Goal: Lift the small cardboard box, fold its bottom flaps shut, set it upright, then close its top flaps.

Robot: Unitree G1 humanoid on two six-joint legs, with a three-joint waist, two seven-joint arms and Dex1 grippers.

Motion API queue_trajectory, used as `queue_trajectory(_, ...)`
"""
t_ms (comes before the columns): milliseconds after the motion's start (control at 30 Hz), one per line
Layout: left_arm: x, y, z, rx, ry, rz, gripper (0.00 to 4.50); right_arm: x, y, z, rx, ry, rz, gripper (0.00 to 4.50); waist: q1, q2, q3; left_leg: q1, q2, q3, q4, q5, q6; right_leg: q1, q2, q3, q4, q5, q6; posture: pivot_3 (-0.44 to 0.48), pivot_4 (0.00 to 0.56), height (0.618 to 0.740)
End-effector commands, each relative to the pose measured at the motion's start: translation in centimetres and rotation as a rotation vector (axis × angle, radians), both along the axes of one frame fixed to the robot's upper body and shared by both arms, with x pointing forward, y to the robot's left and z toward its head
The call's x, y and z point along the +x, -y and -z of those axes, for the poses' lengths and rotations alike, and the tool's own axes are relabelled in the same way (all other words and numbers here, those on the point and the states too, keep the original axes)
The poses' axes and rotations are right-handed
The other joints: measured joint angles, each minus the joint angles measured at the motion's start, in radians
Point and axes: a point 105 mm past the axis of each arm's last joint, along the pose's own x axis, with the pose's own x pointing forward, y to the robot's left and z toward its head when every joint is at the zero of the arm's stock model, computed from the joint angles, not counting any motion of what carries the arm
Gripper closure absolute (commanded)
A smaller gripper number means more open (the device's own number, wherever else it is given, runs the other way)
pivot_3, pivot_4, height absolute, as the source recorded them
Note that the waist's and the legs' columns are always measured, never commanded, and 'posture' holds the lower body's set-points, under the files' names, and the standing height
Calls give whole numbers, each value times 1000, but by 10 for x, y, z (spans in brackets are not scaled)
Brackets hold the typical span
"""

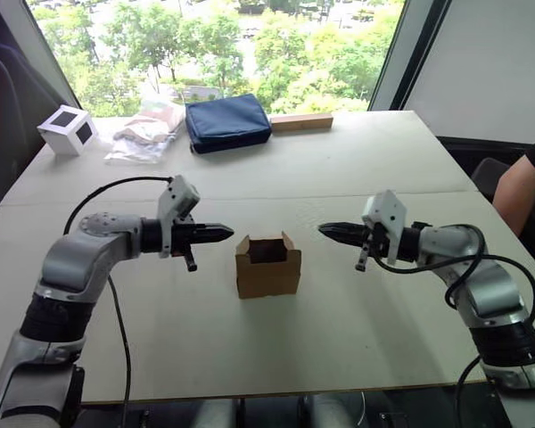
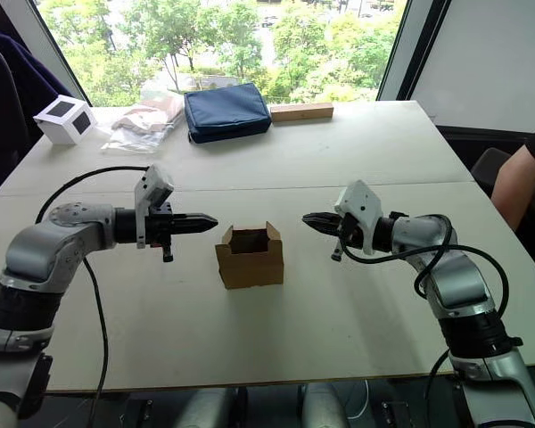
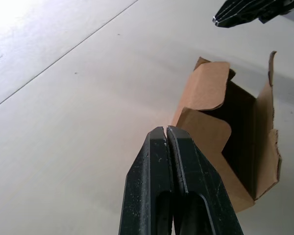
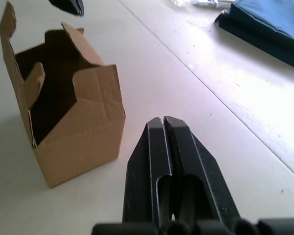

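Both arms reach in from the near edge of the pale table (image 1: 339,169), pointing toward each other with the small cardboard box (image 1: 267,267) standing between them, apart from either. Left gripper (image 1: 221,233) and right gripper (image 1: 330,230) each have their two black fingers pressed together, empty; the wrist views show the pads meeting along a thin seam. Box rests on the table near its middle with its open end upward, the top flaps (image 1: 267,242) standing up around a dark interior. Bottom flaps lie under the box and cannot be seen, so whether they are folded is uncertain. Judged by its thin corrugated walls and empty cavity, the box should be very light and easily pushed across the smooth tabletop; its walls are stiff along the faces but will buckle under a hard pinch, and the flaps bend freely at their creases. Sound holds would be the two opposite side walls, one gripper on each, below the flap hinges, or a pinch over one wall's upper rim. Toward the far edge lie a white cube with black squares (image 1: 67,130), a clear plastic bag (image 1: 147,129), a dark blue pouch (image 1: 226,122) and a long wooden block (image 1: 300,122), all well apart from the box. At the right edge a person's arm (image 1: 522,183) shows.
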Motion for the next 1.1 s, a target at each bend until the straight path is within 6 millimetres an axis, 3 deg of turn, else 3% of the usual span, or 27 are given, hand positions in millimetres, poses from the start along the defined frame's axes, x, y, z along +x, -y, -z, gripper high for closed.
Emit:
queue_trajectory(33,-1,14,1,0,39,46,4453,-5,-21,-7,29,25,-74,4500,0,0,0,0,0,0,0,0,0,0,0,0,0,0,0,0,150,737)
queue_trajectory(400,-4,17,17,21,38,49,4453,-16,-42,5,36,-14,-155,4500,4,0,0,0,0,0,0,0,0,0,0,0,0,0,0,0,150,737)
queue_trajectory(1100,-7,21,2,-12,83,82,4453,-20,-36,9,29,-33,-148,4500,4,0,0,0,0,0,0,0,0,0,0,0,0,0,0,0,150,737)
